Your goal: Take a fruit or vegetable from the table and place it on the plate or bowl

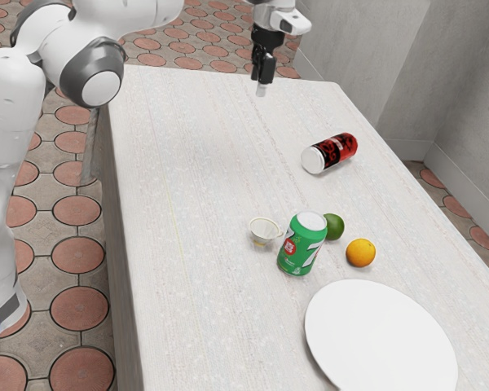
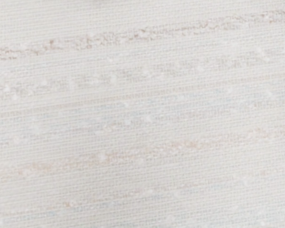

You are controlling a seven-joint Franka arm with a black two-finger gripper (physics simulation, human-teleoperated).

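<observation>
The gripper [image 1: 261, 90] hangs over the far end of the table [image 1: 187, 163], its two black fingers open with nothing between them, pointing straight down. Under the hand there is only bare tabletop [image 2: 142, 114].

Coming nearer from there, the first thing is a red can [image 1: 329, 153] lying on its side, off toward the exterior view's right. Nearer again comes the cluster that matters: a small cup [image 1: 263, 231], a green can [image 1: 301, 243] standing upright, a lime [image 1: 334, 226] tucked just behind that can, and an orange [image 1: 360, 252] on its own at the exterior view's right. The plate [image 1: 381, 336] lies at the near end, just beyond the orange.

So both fruits lie well apart from the fingers, toward the near end and to the exterior view's right. The orange looks to me the easier pick. It is round (no long axis to line up with), it has room on all sides, and it sits near the plate's rim. The lime sits so close against the green can that a finger coming down might knock the can. Either way, the fingers can come down open as they are.
</observation>
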